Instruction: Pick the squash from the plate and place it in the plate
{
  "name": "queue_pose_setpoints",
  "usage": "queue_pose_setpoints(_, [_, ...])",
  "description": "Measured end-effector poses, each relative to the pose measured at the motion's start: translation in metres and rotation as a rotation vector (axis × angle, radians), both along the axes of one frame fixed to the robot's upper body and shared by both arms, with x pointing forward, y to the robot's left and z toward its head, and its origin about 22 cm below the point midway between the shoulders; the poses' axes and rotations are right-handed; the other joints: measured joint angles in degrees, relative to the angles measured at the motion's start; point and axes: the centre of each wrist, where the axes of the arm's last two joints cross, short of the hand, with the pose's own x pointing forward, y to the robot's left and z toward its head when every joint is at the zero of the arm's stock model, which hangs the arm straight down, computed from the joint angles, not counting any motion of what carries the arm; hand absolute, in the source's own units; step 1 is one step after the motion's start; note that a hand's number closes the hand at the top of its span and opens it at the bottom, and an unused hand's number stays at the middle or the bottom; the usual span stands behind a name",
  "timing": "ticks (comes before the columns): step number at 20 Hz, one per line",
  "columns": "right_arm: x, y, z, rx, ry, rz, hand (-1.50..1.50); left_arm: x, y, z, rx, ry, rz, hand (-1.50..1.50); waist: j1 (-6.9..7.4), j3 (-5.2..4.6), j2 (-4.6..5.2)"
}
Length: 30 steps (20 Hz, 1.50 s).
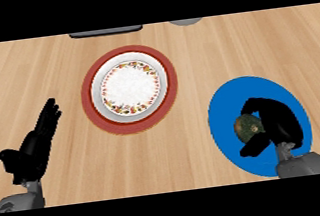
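While on the blue plate [226, 102], squash [249, 125] cupped inside right hand [278, 120]

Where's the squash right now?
In the head view the squash sits at lower right on the blue plate, with the right hand curled round it.

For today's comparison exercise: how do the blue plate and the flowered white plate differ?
The blue plate is plain; the white plate has a flowered rim. The blue plate lies bare on the counter and the white plate sits on a red mat. The blue plate carries the squash, with the right hand curled round it; the white plate holds nothing. Both are round.
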Motion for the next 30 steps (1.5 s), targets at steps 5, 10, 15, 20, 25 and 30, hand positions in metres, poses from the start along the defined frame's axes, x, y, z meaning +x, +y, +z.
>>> queue_pose_setpoints(5, [0.04,-0.038,0.014,-0.007,-0.002,0.215,1.5,0.004,-0.005,0.002,-0.004,-0.003,-0.026,0.0,1.45,0.44,0.69])
queue_pose_setpoints(10, [0.065,-0.064,0.023,-0.038,-0.129,0.36,1.5,0.001,-0.004,-0.001,-0.004,-0.005,-0.024,0.0,1.26,0.64,0.77])
queue_pose_setpoints(15, [0.072,-0.073,0.05,-0.009,-0.235,0.45,1.5,0.005,-0.002,-0.001,0.002,0.004,-0.007,0.0,0.36,0.65,0.56])
queue_pose_setpoints(20, [0.068,-0.068,0.084,0.009,-0.363,0.493,1.5,0.001,0.003,-0.003,-0.001,0.006,-0.006,0.0,0.03,0.63,0.41])
queue_pose_setpoints(25, [0.064,-0.048,0.121,0.052,-0.529,0.499,1.5,-0.002,0.004,-0.005,-0.005,0.013,-0.005,0.0,-0.1,0.64,0.36])
queue_pose_setpoints(30, [0.064,-0.02,0.145,0.096,-0.596,0.52,1.5,0.007,0.003,0.001,-0.002,0.004,-0.009,0.0,0.07,0.63,0.41])
